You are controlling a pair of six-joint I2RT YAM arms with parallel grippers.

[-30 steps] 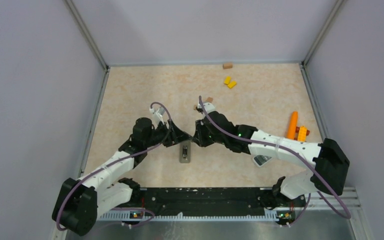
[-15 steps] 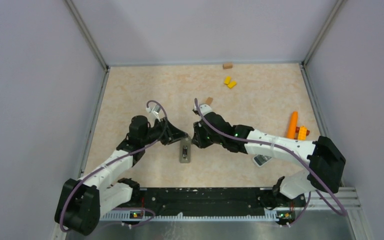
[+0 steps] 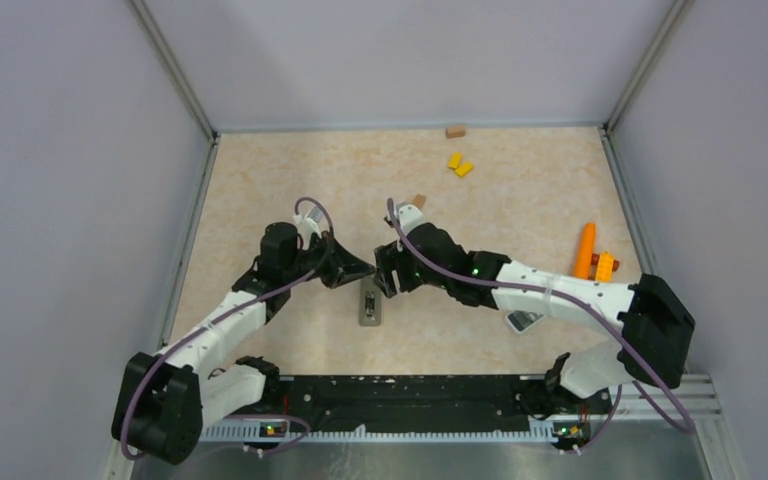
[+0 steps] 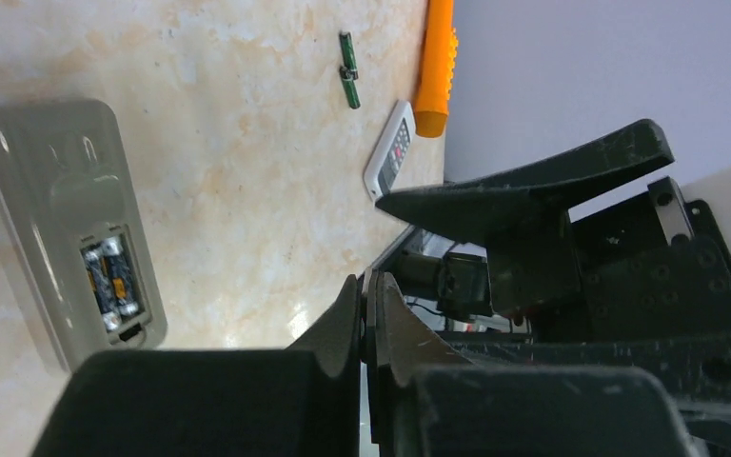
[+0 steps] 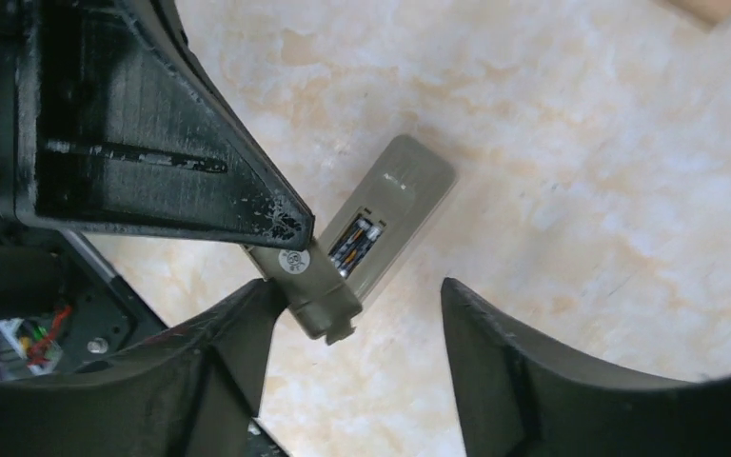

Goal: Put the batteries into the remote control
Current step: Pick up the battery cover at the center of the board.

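Note:
A grey remote control (image 3: 369,302) lies face down between both arms, its battery bay open. Two batteries (image 4: 112,276) sit in the bay, and they also show in the right wrist view as batteries (image 5: 354,238). Two more batteries (image 4: 347,69) lie loose end to end on the table further off. My left gripper (image 4: 369,286) is shut on the thin grey battery cover (image 5: 312,276), held just above the remote. My right gripper (image 5: 357,286) stands open around that cover. One of its fingers (image 5: 238,333) is close beside the cover's edge.
A white remote (image 3: 523,320) lies under the right arm, with an orange carrot-shaped piece (image 3: 585,250) and small orange blocks (image 3: 605,266) near the right wall. Yellow blocks (image 3: 460,164) and a brown block (image 3: 455,131) sit at the back. A small brown block (image 3: 419,200) lies behind the right wrist.
My left gripper has closed on the battery cover. My right gripper has opened and let go of it. Both wrists shifted slightly above the remote.

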